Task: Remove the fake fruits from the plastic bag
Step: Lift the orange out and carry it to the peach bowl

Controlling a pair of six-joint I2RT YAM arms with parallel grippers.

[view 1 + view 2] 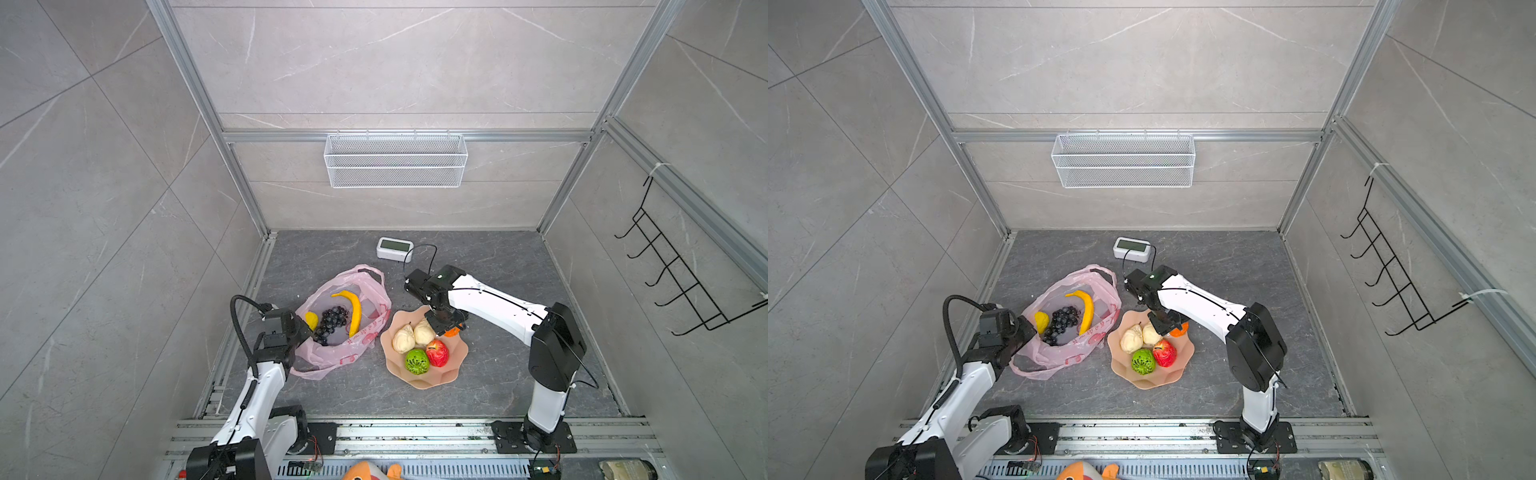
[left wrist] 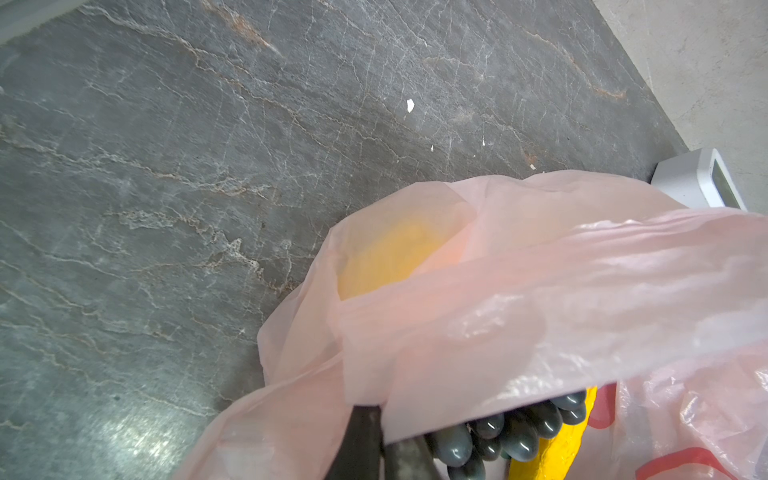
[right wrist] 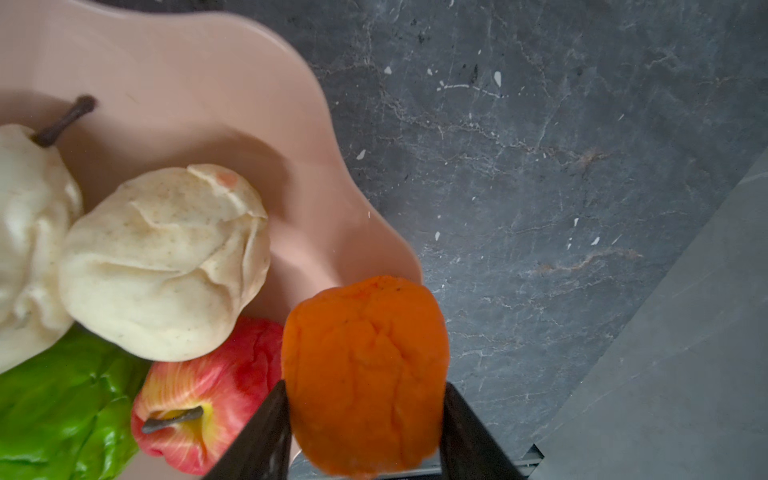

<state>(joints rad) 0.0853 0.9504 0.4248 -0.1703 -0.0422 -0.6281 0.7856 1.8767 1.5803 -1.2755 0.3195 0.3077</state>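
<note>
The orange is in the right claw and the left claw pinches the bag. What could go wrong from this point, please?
1. The right claw holds the orange above the rim of the bowl, partly over the table; released here, it may roll out.
2. The left claw is shut on the thin plastic bag; a pull could tear it or drag along the grape bunch, banana and lemon inside.

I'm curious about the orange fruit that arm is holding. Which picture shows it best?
The right wrist view: the orange fills the foreground, pinched between the fingers of the right gripper. In both top views only a sliver peeks out under that gripper. The left wrist view misses it entirely.
</note>
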